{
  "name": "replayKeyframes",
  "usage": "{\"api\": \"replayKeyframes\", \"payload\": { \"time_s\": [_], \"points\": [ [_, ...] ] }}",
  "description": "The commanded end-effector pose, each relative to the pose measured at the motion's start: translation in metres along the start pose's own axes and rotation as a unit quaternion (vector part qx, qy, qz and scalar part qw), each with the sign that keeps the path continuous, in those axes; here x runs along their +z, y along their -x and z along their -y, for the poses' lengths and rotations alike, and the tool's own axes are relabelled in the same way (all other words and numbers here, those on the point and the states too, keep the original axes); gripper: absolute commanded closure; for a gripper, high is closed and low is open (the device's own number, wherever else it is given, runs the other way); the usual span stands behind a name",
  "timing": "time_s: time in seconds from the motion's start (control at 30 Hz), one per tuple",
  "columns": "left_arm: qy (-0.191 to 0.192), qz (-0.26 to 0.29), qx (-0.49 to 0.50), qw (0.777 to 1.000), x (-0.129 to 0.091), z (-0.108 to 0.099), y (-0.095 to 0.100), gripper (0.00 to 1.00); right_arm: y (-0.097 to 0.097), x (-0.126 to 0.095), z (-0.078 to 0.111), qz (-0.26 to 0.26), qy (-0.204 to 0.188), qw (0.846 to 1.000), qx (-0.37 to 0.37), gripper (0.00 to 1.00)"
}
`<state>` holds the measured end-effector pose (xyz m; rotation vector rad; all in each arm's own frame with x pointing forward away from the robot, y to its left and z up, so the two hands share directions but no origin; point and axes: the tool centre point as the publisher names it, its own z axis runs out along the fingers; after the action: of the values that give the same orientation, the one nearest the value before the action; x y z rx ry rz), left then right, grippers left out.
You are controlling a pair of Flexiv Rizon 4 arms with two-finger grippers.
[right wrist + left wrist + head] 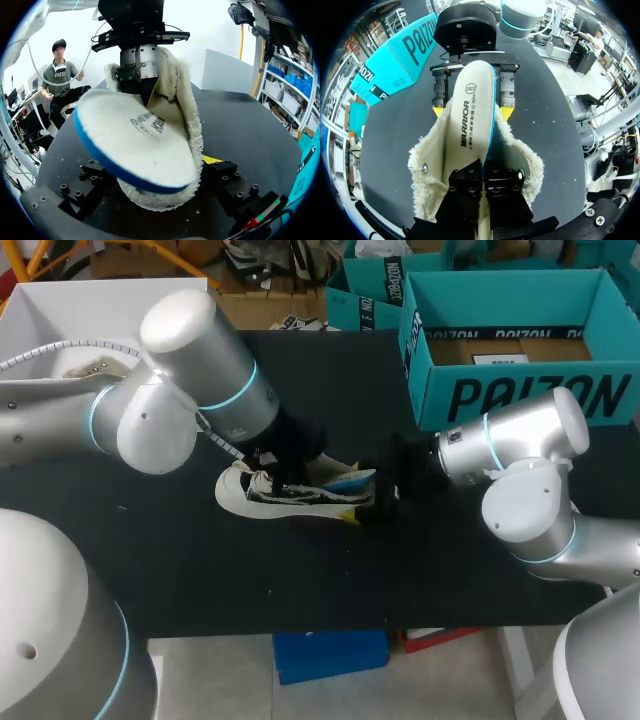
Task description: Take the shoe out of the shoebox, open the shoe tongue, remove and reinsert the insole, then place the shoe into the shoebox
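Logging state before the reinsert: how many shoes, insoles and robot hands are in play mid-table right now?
shoe: 1
insole: 1
hands: 2, the left hand shut on the insole, the right hand shut on the shoe
Total: 4

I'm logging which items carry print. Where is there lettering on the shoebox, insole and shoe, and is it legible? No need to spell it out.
On the shoebox outer wall: large dark lettering, legible.
On a white label inside it: too small to read.
On the insole: dark lettering lengthwise, legible; a small round stamp, too small to read.
On the shoe: none visible.
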<state>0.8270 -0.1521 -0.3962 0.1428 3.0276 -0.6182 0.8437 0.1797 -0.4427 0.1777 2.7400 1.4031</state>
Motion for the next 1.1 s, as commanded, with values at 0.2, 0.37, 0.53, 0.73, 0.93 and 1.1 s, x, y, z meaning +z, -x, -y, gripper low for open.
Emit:
{"api": "replayKeyframes", "payload": {
  "time_s": [0.2,0.37,0.53,0.73,0.93,1.1],
  "points": [
    [0.025,-0.004,-0.001,1.000,0.010,0.000,-0.005,0.63,0.000,0.001,0.002,0.000,0.000,1.000,0.000,1.00],
    [0.011,0.000,0.014,1.000,0.008,0.016,-0.002,0.51,0.000,0.001,0.002,0.000,0.000,1.000,0.000,1.00],
    [-0.003,0.004,0.041,0.999,0.010,0.036,-0.004,0.52,0.000,0.001,0.002,0.000,0.000,1.000,0.000,1.00],
    [-0.005,0.002,0.064,0.998,0.021,0.053,-0.004,0.54,0.000,0.001,0.002,0.000,0.000,1.000,0.000,1.00],
    [0.002,0.012,0.071,0.997,0.031,0.063,0.000,0.56,0.000,0.001,0.002,0.000,0.000,1.000,0.000,1.00],
    [0.006,0.022,0.074,0.997,0.034,0.069,0.003,0.57,0.000,0.001,0.002,0.000,0.000,1.000,0.000,1.00]
  ]
}}
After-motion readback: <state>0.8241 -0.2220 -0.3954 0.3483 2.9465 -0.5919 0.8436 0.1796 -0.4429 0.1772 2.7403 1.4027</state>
